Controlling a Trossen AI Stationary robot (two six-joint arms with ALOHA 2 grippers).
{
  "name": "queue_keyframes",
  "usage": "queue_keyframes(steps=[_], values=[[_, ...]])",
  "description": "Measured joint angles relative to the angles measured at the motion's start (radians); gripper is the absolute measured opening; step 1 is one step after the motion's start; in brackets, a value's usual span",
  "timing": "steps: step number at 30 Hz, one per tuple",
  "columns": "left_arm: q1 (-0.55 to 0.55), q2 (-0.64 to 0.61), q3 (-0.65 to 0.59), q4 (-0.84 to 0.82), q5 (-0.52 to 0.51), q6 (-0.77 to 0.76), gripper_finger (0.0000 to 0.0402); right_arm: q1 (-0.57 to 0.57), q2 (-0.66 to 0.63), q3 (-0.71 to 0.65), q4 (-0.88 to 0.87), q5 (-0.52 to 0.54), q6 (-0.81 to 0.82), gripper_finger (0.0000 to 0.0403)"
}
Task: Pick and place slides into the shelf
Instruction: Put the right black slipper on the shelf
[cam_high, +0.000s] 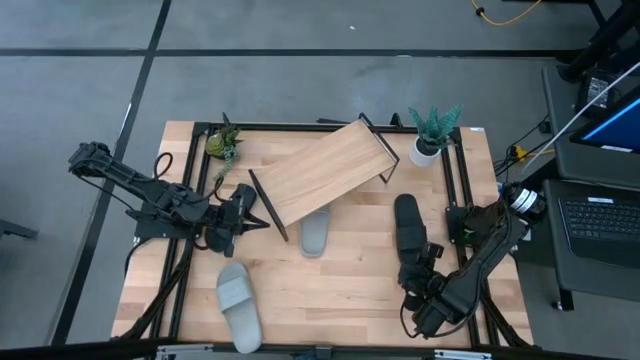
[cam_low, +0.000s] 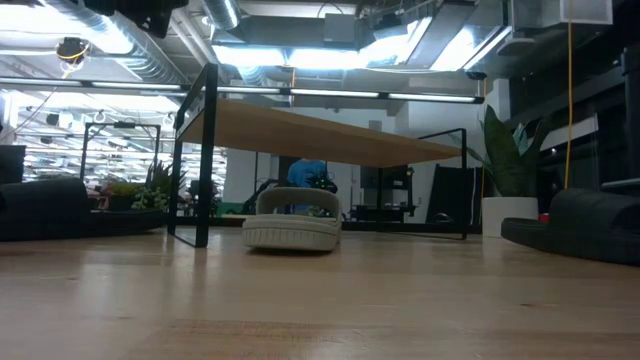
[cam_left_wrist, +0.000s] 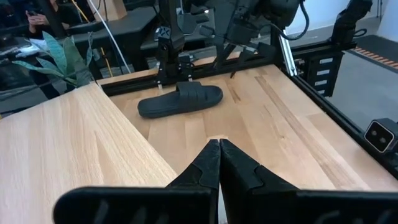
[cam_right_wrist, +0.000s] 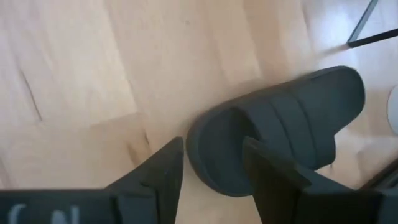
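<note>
Black slide lies on the table's right side, toe just beside the right gripper, whose fingers stand apart astride it. Grey slide sits half under the shelf; another grey slide lies near the front edge. Left gripper, fingers pressed together, waits beside the shelf's left end.

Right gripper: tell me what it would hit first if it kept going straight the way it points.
The right gripper, fingers open, points at the toe end of the matte black slide sandal on the wooden tabletop. It would likely meet that sandal first, though depth is unclear.
</note>
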Motion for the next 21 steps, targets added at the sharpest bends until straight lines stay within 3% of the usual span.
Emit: queue_keyframes(steps=[21], values=[[0.000,0.000,0.000,-0.049,0.000,-0.003,0.0000,-0.019,0.156,-0.001,0.065,-0.105,0.003,0.0167]])
